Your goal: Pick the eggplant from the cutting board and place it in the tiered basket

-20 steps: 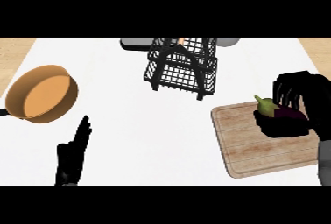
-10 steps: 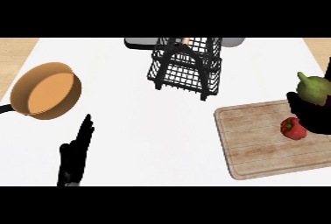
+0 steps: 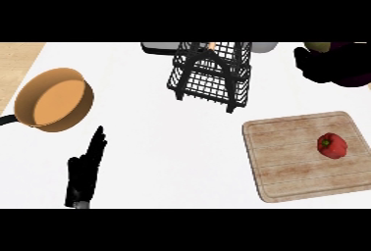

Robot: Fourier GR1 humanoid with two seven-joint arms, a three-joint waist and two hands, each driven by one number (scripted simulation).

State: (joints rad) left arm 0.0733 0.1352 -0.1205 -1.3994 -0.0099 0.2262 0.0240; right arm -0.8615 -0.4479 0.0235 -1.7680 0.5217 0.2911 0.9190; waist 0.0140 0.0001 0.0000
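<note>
Now the right hand [image 3: 322, 66] is at the upper right of the head view, its fingers curled around the dark eggplant [image 3: 355, 73], above the worktop [image 3: 152, 127] and to the right of the black tiered basket [image 3: 212, 73]. On the cutting board [image 3: 290, 157] lies a red pepper [image 3: 332, 145]. The left hand [image 3: 85, 171] rests at lower left with straight fingers. An orange pan [image 3: 54, 100] stands at left.

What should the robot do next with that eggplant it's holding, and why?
Probably carry it left toward the tiered basket. The right hand has its fingers curled round the eggplant, up off the cutting board at the view's upper right, to the basket's right and not yet over it.
</note>
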